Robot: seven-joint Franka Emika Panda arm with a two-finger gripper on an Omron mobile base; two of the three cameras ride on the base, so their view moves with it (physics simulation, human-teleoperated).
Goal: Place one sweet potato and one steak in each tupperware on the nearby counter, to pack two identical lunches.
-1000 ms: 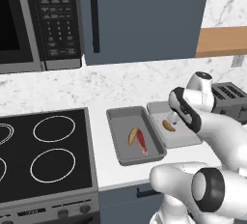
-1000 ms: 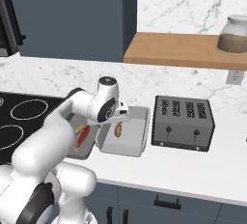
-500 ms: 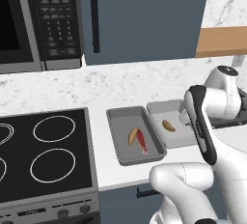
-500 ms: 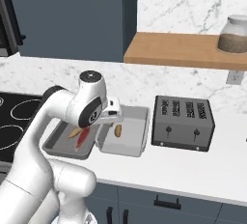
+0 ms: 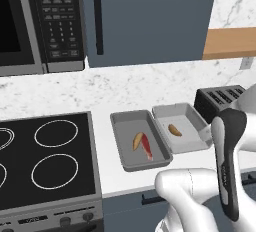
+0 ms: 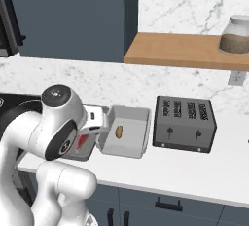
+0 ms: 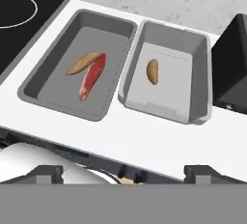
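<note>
Two tupperware trays sit side by side on the white counter (image 5: 125, 88). The darker grey one (image 7: 55, 85) holds a sweet potato (image 7: 83, 63) and a red steak (image 7: 93, 77) lying next to each other. In the lighter grey tupperware (image 7: 171, 90) lies a single sweet potato (image 7: 152, 71). My gripper (image 7: 124, 174) hangs above the counter's front edge, back from both trays, open with nothing between its fingertips (image 7: 46, 172). The left base view gives the same trays (image 5: 127, 126) (image 5: 186, 118), and my arm (image 6: 61, 122) hides part of the darker one in the right base view.
A dark slotted toaster (image 6: 184, 122) stands just right of the lighter tray. The black stovetop (image 5: 45, 158) lies left of the darker tray. A microwave (image 5: 35, 23) and blue-grey cabinet hang above. A wooden shelf (image 6: 185, 49) carries a jar (image 6: 233, 34).
My hand has drawn up and back from over the lighter tray toward the counter's front edge. The sweet potato stays in that tray, and the jaws have stayed wide.
</note>
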